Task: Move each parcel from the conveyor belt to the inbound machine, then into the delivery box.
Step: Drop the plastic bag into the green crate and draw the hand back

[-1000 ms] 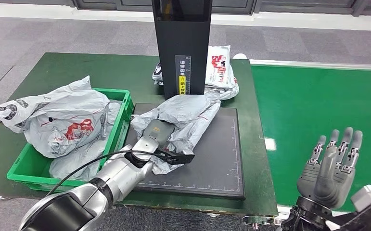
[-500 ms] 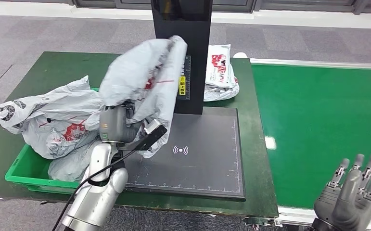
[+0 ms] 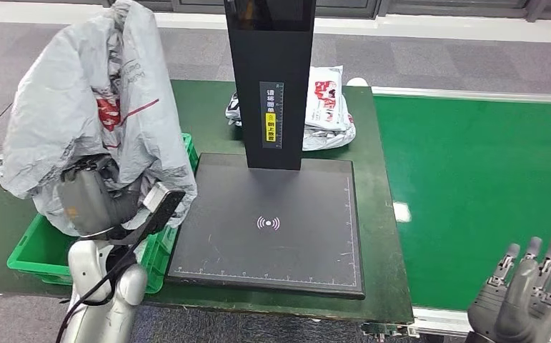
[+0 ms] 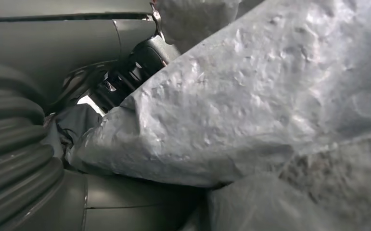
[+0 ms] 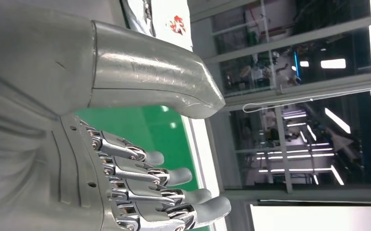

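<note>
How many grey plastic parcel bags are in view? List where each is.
3: one grey plastic parcel bag held up by the left robot hand, one in the green crate, one behind the black scanner column. More may be hidden.

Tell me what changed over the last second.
The left hand lifted the grey parcel off the black scanner pad and swung it left, above the green box. The right hand sank lower, fingers apart. The parcels behind the scanner post stayed.
</note>
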Motion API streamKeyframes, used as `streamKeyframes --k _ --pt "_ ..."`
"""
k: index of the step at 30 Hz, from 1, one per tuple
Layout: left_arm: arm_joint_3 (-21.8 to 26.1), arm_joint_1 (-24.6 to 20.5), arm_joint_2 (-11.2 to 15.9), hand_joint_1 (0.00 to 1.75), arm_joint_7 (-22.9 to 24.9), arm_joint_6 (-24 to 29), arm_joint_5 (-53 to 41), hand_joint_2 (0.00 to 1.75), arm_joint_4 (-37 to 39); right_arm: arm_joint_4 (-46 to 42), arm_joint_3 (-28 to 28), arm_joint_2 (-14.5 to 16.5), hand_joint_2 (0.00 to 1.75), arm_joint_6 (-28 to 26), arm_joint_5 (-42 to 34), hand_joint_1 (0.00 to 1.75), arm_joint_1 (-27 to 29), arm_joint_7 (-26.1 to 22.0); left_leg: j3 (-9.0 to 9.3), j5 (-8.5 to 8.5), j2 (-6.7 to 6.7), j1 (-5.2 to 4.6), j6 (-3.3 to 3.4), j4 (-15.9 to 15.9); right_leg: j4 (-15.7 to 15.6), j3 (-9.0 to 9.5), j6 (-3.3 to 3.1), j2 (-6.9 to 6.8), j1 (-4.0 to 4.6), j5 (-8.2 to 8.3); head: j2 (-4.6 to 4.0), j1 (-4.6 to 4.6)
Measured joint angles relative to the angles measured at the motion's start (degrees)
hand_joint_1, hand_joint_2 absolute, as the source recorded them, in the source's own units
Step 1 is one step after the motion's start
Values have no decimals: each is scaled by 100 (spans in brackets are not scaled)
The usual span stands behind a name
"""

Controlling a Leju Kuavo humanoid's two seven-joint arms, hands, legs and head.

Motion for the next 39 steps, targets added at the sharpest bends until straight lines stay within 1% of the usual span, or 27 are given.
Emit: streamKeyframes --k 2,3,6,9,10,11,14,15,17,20,22,24,27,29,32,33,34,36,37,38,39 --pt "189 -14 53 175 154 -204 -391 175 -79 -1 -26 37 175 62 33 0 24 20 0 -1 0 1 -1 -1 0 0 0 0 1 -2 0 0" --pt "262 -43 132 175 311 -356 -559 175 -83 -1 -32 54 175 94 50 0 30 31 0 0 1 2 -2 -2 0 0 -1 1 2 -2 0 1" --pt "364 -135 533 175 880 -704 -748 175 -46 -1 -44 95 175 169 70 0 35 59 4 3 11 5 -7 -3 1 -5 -8 7 6 3 0 1" --pt "405 -195 869 175 1133 -802 -750 175 -1 -3 -66 114 175 190 69 0 38 67 4 6 11 10 -11 -3 1 -6 -13 7 12 5 0 0" --pt "393 -220 992 175 1309 -867 -751 175 18 -3 -70 123 175 197 69 0 34 68 5 7 8 13 -12 -3 1 -6 -13 4 14 5 0 1" --pt "329 -258 1149 175 1584 -968 -752 175 50 -3 -72 133 175 206 68 0 29 70 4 8 7 16 -13 -2 1 -8 -15 2 17 4 0 2" --pt "-182 -529 1829 175 2601 -1425 -753 175 290 -3 -107 162 175 254 68 0 18 69 2 10 7 20 -17 -2 1 -12 -21 4 21 8 0 0" --pt "-387 -660 2042 175 2820 -1609 -753 175 425 -2 -127 170 175 282 68 0 16 64 2 11 7 20 -18 -2 1 -9 -23 3 22 9 0 -1" --pt "-767 -925 2380 175 3026 -2029 -754 175 761 -1 -159 180 175 347 62 0 4 51 3 14 4 21 -22 -2 1 -8 -23 1 22 10 0 0" --pt "-1327 -1338 2738 175 3030 -2721 -755 175 1373 3 -169 191 175 407 48 0 -21 41 2 17 8 21 -27 -2 2 -11 -26 5 22 14 0 0" --pt "-1644 -1608 2856 175 2860 -3230 -755 175 1831 9 -173 200 175 431 44 0 -36 37 3 17 11 21 -27 -2 2 -10 -26 7 22 16 0 1" --pt "-1875 -1808 2918 175 2615 -3662 -755 175 2267 15 -204 212 175 471 42 0 -44 28 3 17 13 21 -28 -2 2 -10 -26 10 22 17 0 1" --pt "-2124 -2011 2978 175 2286 -4078 -755 175 2765 23 -309 240 175 528 41 0 -47 11 2 17 12 21 -28 -2 2 -9 -26 13 23 17 0 1" --pt "-2221 -2147 2995 175 1973 -4382 -758 175 3023 28 -374 259 175 565 39 0 -49 0 5 16 6 21 -28 -3 2 -1 -27 9 22 14 0 1" --pt "-2243 -2364 2997 175 1500 -4781 -760 175 3347 35 -447 275 175 637 30 0 -65 2 25 2 -3 21 -32 -9 2 35 -31 -1 21 -1 0 1" --pt "-2243 -2417 2998 154 1416 -4852 -761 175 3434 44 -460 277 175 649 27 0 -72 4 35 -11 -2 21 -37 -13 2 57 -34 -1 20 -12 0 2" --pt "-2243 -2453 2998 115 1380 -4909 -761 175 3507 54 -468 278 175 658 26 0 -78 8 49 -27 1 20 -40 -16 2 84 -36 1 20 -25 0 2" --pt "-2234 -2457 3014 27 1440 -5065 -762 175 3586 79 -473 281 175 681 22 0 -84 24 93 -56 8 20 -49 -21 2 140 -44 6 21 -53 0 1" --pt "-2220 -2402 3036 4 1508 -5179 -762 131 3589 90 -473 282 175 693 19 0 -85 37 114 -64 15 19 -51 -23 2 158 -48 12 21 -60 0 1" --pt "-2186 -2293 3074 0 1585 -5297 -763 87 3557 101 -474 283 175 704 14 0 -86 49 129 -65 23 20 -57 -24 2 165 -54 20 21 -62 0 1" --pt "-2131 -2141 3119 0 1642 -5385 -764 44 3498 112 -474 283 175 710 6 0 -87 57 144 -60 31 23 -64 -25 3 160 -61 30 23 -58 0 -1"
